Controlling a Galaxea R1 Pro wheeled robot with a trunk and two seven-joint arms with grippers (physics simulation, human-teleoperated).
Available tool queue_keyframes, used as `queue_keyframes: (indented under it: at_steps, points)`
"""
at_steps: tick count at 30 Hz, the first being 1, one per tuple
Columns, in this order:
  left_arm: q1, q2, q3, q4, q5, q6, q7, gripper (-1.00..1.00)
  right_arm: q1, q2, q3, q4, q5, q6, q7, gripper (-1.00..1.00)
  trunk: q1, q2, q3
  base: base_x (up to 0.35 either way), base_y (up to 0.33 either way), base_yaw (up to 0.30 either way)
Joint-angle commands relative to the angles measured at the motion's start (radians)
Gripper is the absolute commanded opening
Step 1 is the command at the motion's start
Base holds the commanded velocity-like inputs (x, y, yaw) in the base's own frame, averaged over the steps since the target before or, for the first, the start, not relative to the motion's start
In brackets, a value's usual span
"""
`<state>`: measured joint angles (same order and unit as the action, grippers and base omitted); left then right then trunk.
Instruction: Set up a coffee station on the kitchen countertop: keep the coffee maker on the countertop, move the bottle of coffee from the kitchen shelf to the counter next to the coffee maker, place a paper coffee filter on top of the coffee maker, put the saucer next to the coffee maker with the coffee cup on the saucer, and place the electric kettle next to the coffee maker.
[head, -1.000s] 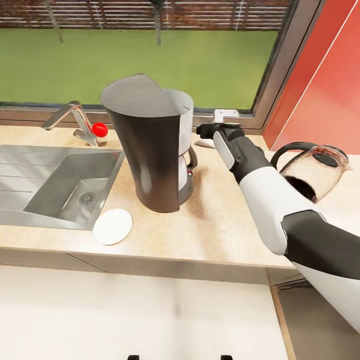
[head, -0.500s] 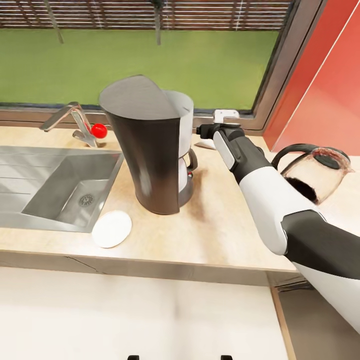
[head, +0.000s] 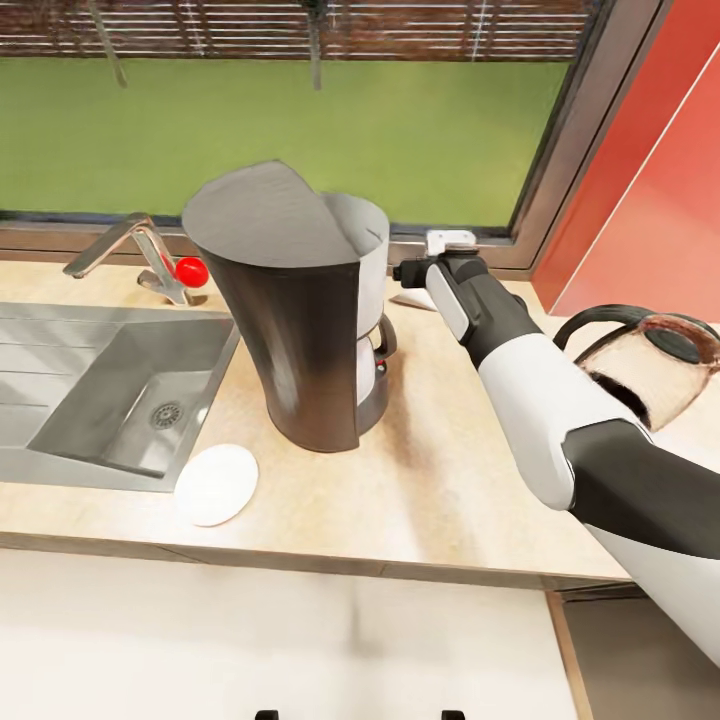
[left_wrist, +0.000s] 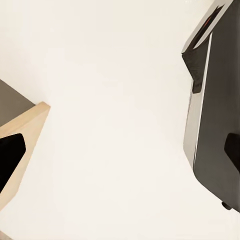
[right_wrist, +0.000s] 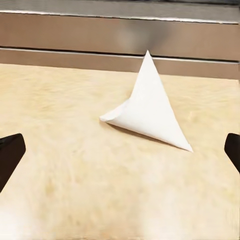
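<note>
A: Ahead of the right gripper (right_wrist: 120, 150), just past its tips, the filter (right_wrist: 148, 110) lies on the counter (right_wrist: 60, 165) by the window ledge. Fingers spread wide, nothing between them.

B: So approach low & centred, w/ the cone's fat end between the pads, then close gently; paper crumples.

A: Yep. Then lift it onto the maker (head: 300, 320), off to the gripper's left. Left gripper: can't tell.
</note>
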<state>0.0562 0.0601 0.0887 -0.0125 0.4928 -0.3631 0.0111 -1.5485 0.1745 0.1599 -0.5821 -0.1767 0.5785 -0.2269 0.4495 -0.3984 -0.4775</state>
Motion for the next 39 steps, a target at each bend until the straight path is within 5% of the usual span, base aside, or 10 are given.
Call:
queue_keyframes:
  at_steps: [1,39]
  points:
    - [0.001,0.000,0.008,-0.001,-0.008,-0.002,0.001,1.00,-0.001,0.000,0.004,0.009,-0.010,0.004,-0.010,1.00,0.001,-0.002,-0.001,0.004,0.000,0.000]
    - [0.001,0.000,0.008,0.001,-0.008,0.000,0.001,1.00,-0.001,0.000,0.003,0.093,-0.009,0.043,-0.017,1.00,0.001,-0.002,-0.001,0.139,0.000,0.000]
